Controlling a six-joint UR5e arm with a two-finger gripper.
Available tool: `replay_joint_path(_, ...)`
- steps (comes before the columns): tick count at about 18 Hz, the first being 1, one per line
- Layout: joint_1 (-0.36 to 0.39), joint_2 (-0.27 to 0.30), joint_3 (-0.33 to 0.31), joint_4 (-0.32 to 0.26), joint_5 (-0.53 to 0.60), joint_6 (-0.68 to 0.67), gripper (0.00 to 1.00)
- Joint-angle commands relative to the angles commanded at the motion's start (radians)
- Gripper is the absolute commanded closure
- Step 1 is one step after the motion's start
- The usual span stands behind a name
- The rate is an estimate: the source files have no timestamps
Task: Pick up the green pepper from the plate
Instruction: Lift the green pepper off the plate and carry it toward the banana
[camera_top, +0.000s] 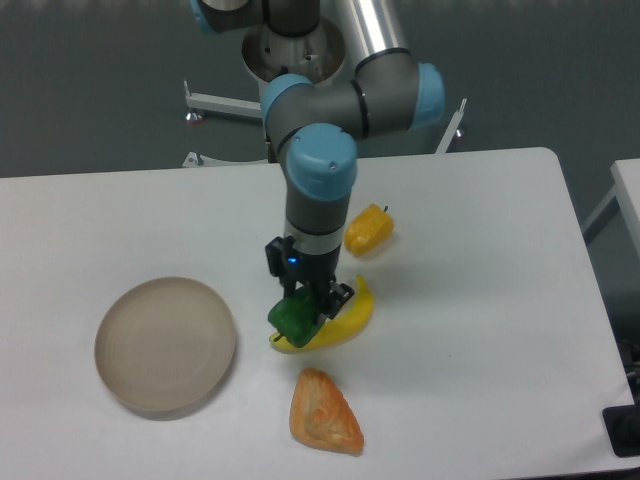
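The green pepper (293, 318) is held between the fingers of my gripper (305, 312), well above the table and a yellow banana (345, 322). The gripper is shut on the pepper and points down at a slight tilt near the table's middle. The plate (165, 346), round and beige-grey, lies empty at the left front, well apart from the gripper and the pepper.
A yellow-orange pepper (369, 229) lies behind and right of the gripper. An orange wedge-shaped pastry-like piece (323, 413) lies in front of the banana. The table's right edge (585, 270) and a second table corner (628, 190) are at the right.
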Motion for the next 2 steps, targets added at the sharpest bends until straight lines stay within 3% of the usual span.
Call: replay_joint_path(2, 0.005, 0.0, 0.0, 0.002, 0.0, 0.0, 0.52)
